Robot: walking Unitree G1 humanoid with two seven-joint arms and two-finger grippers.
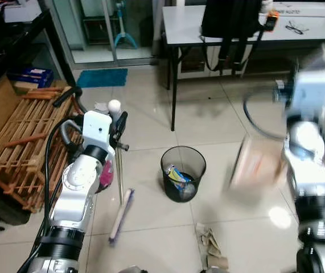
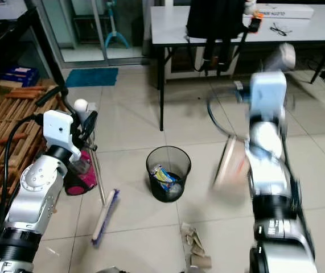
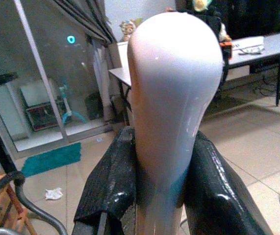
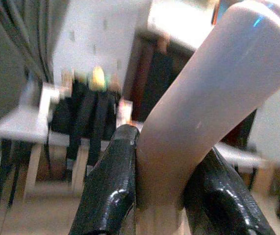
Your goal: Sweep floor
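Note:
My left gripper (image 3: 162, 147) is shut on the white rounded top of the broom handle (image 3: 171, 83), at my left side (image 1: 116, 120). The thin pole runs down to the broom head (image 1: 121, 215), which rests on the tiles left of the bin. My right gripper (image 4: 162, 142) is shut on a curved beige dustpan handle (image 4: 213, 93). The dustpan (image 1: 254, 165) hangs blurred above the floor, right of the black mesh bin (image 1: 182, 173). Crumpled paper scraps (image 1: 210, 245) lie on the tiles in front of the bin.
A wooden slatted rack (image 1: 23, 139) lies on my left, with a pink object (image 2: 83, 170) beside it. A white table (image 1: 185, 25) with a black backpack (image 1: 230, 20) stands behind. A blue mat (image 1: 101, 77) lies by the glass door.

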